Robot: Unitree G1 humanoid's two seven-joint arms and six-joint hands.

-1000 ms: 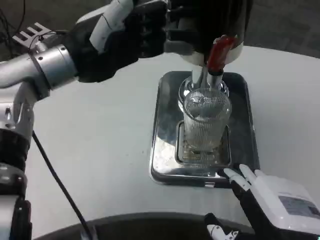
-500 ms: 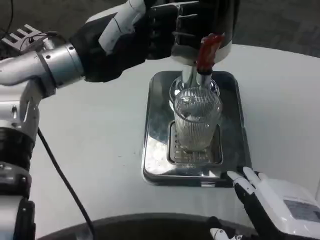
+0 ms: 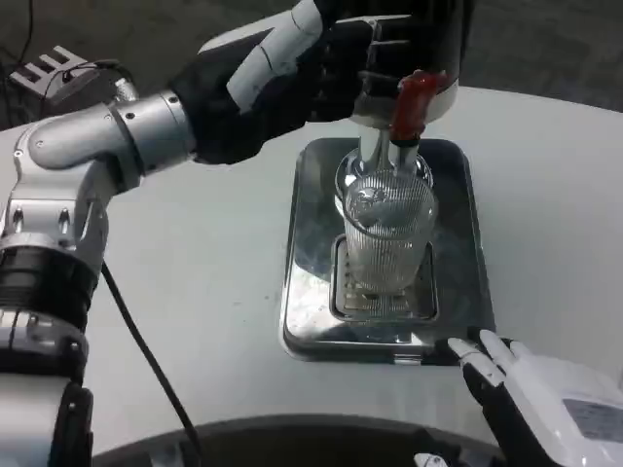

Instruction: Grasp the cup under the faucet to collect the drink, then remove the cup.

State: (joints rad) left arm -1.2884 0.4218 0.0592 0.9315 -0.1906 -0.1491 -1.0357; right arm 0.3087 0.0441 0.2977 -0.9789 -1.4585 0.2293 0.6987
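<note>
cup: ribbed clear glass, upright, centre of frame, standing on the grate of the steel tray and directly below the faucet with its red lever. held by neither hand. liquid level inside: cannot tell through the ribbing.

left hand: upper centre-left, against the dark dispenser just beside the lever. fingers lie nearly straight at the dispenser body; whether they grip anything or merely press there, cannot tell.

right hand: lower right corner, near the tray's front edge, well apart from the cup. its white fingertips lie straight and close together, holding nothing.

judgement: step in hand is the approach of the left hand to the lever; cup not yet grasped.

notes for doing it well:
- bring the right hand in from the lower right, over the tray rim, fingers opened wide enough for the cup wall.
- close around the mid-height of the cup, not the rim; ribbed glass is slick and top-heavy when pushed.
- keep the cup under the spout; a nudge off the grate would tip it.
- hold it level after the lever action.
</note>
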